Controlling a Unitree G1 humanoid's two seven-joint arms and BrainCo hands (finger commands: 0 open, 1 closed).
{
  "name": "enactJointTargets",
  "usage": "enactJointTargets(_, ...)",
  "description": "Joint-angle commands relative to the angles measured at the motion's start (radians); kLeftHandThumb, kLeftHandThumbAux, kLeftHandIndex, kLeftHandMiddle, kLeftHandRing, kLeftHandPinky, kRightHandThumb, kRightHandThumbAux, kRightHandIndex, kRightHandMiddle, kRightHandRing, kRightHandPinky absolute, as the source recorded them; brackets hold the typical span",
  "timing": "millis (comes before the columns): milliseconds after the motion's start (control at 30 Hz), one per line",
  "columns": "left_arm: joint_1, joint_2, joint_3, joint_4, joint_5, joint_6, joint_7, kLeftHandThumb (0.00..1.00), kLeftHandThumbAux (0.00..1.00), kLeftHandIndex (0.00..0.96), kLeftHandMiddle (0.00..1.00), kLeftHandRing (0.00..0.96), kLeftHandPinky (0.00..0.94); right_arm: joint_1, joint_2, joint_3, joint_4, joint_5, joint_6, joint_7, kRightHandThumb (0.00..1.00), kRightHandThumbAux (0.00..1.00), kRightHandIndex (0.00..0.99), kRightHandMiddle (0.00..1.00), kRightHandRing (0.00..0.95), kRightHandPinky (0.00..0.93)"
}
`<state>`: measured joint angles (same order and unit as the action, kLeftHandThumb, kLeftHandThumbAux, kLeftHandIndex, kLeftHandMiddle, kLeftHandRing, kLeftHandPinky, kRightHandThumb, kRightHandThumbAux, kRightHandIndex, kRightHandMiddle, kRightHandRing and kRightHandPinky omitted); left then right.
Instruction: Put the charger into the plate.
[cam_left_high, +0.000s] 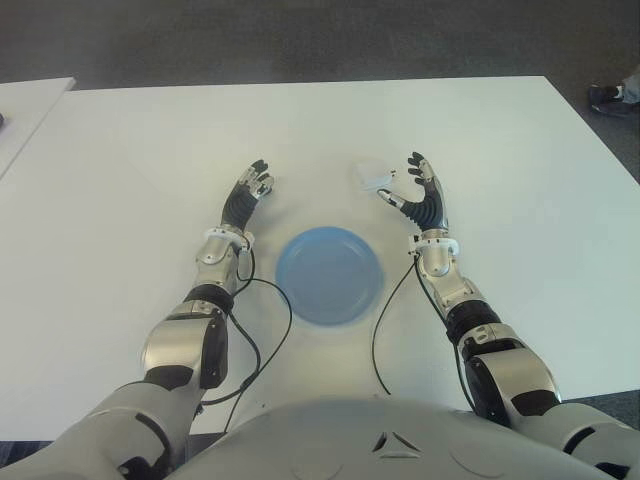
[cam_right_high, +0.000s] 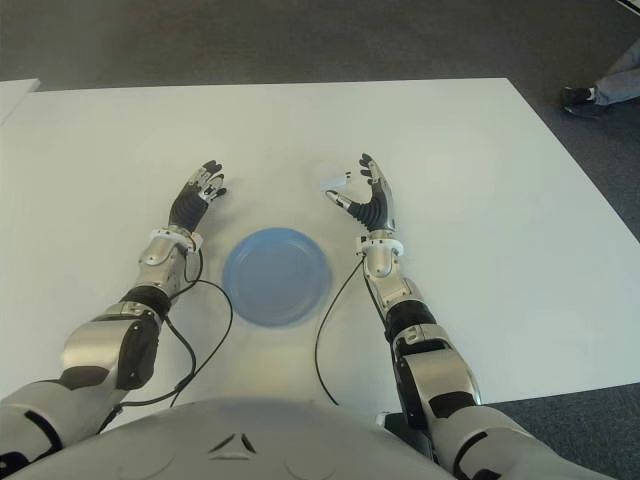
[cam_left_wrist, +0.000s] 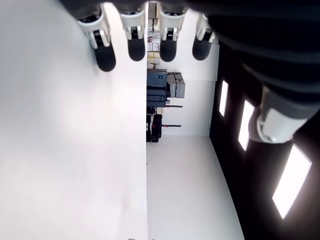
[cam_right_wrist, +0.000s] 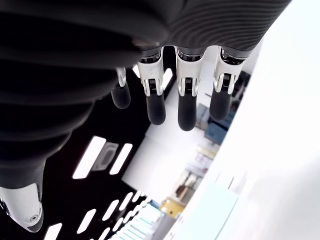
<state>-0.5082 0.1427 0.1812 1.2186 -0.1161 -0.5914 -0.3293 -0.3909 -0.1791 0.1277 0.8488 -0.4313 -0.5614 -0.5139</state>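
Right hand (cam_left_high: 418, 190) up over the white table (cam_left_high: 520, 170), fingers (cam_right_wrist: 186, 107) spread and straight, thumb (cam_left_high: 388, 198) cocked out to the inner side, gripping nothing. Just off the thumb tip, toward the far inner side: the charger (cam_left_high: 372, 176), small, white, pale against the tabletop, lying flat as far as can be told, apparently not quite touched by the hand. Not visible in the right wrist view at all, only open fingertips and background beyond. Down and inward from the wrist, near the robot's body: the blue plate (cam_left_high: 329, 274), bare inside. Out past the plate on the other side, the left hand (cam_left_high: 250, 190), fingers loosely extended, holding nothing either, idle. Task not begun, then; reach and grasp yet to come. Likely handling: light, rigid, hard plastic shell, smooth and a bit slippery, so prone to skidding away across the table if nudged by a fingertip rather than clamped. Probably best taken across the body's two broad side faces, thumb on one and fingers opposing, low near the tabletop, avoiding any prongs or cable end; exact shape too faint to read. Short carry to the plate afterward, little risk of damage on release.
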Motion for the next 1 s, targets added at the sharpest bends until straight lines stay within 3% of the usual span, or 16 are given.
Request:
enactJointTargets(33,0.042,-0.015,-0.008,0.024,0.016,0.036,-0.008,0.102,0.49,0.0,0.0,0.023,0.117,0.026,-0.007,0.024,-0.02,-0.029,-0.017,-0.02,0.307,0.587,0.062,0.138,0.139,0.141)
enactJointTargets(667,0.049,-0.019,-0.025,0.023,0.042,0.022,0.003,0.08,0.472,0.0,0.0,0.044,0.13,0.047,-0.028,0.052,-0.086,-0.065,-0.009,-0.053,0.231,0.582,0.032,0.094,0.091,0.115)
enactJointTargets(1000,0.053,-0.024,-0.025,0.019,0.043,0.022,0.005,0.083,0.467,0.0,0.004,0.046,0.131,0.002,-0.044,0.096,-0.086,-0.159,0.051,-0.109,0.177,0.559,0.019,0.063,0.065,0.09)
